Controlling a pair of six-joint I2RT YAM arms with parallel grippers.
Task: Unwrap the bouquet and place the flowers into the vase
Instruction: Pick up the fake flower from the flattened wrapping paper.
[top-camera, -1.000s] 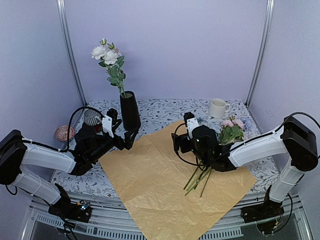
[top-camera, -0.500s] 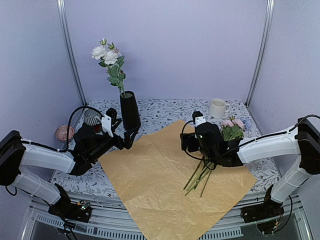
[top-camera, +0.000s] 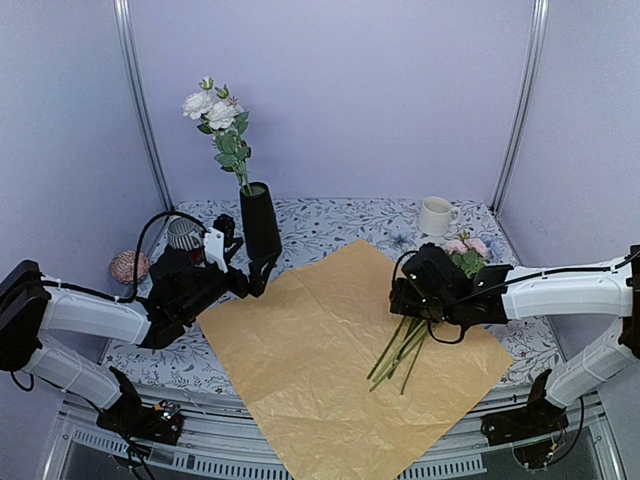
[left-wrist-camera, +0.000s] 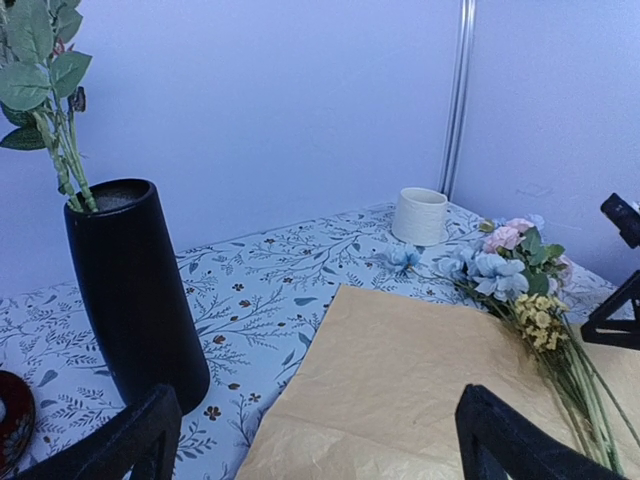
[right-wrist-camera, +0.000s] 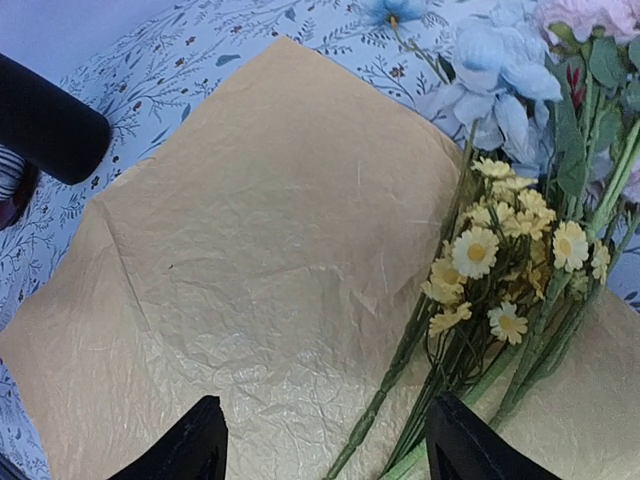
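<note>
While loose, flowers (right-wrist-camera: 470, 250) beneath right pincer (right-wrist-camera: 322, 448).

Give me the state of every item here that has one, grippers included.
vase: upright, white flowers standing in it.
flowers: unwrapped, lying loose, stems on the paper.
paper: opened, spread flat.
mug: upright.
left gripper: open, empty, beside the vase.
right gripper: open, over the flower stems, nothing gripped.
</note>
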